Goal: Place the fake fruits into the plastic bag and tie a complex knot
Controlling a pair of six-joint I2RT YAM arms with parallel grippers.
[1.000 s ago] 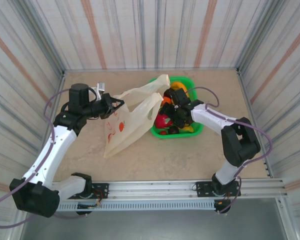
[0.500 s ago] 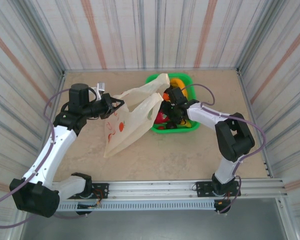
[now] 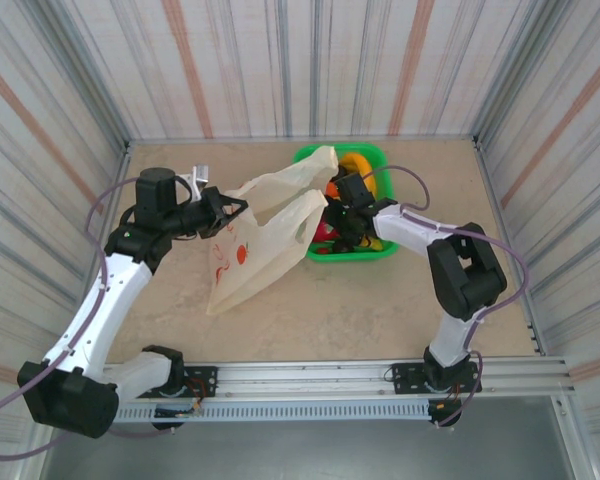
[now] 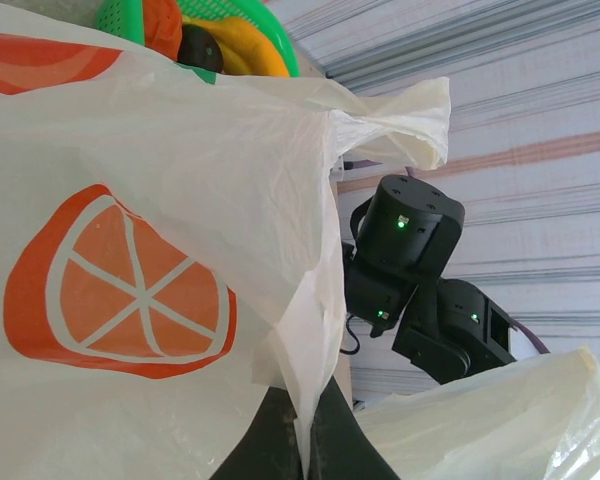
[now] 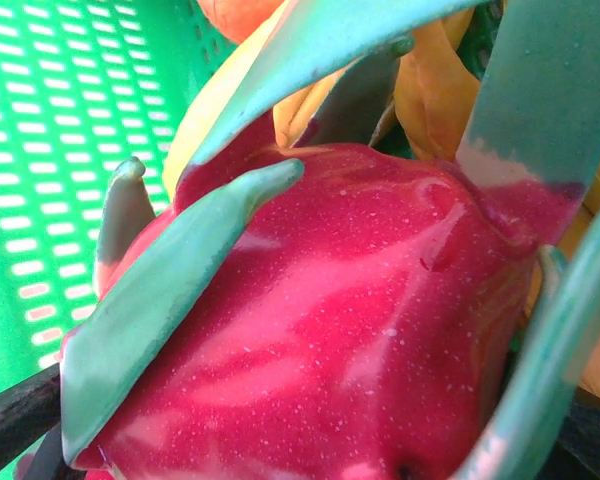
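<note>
The magenta dragon fruit (image 5: 320, 330) lay in the green basket (image 3: 365, 254) among the other fake fruits (image 3: 355, 167), at the side of the basket nearest the plastic bag (image 3: 265, 235). The right gripper (image 3: 338, 222) was down in the basket over it with its jaws spread wide, and in the right wrist view the fruit sat close ahead of them, between the two dark fingers, not yet pinched. Its long axis seemed to run slantwise across that view, though the green scales made this hard to judge. The bag hung above the table just left of the basket, one handle loop sticking out in the air over the rim. The left gripper (image 4: 298, 452) was clamped on the bag's edge, holding it up. The right arm was much the nearer to the fruit, so the pick looked like its job
</note>
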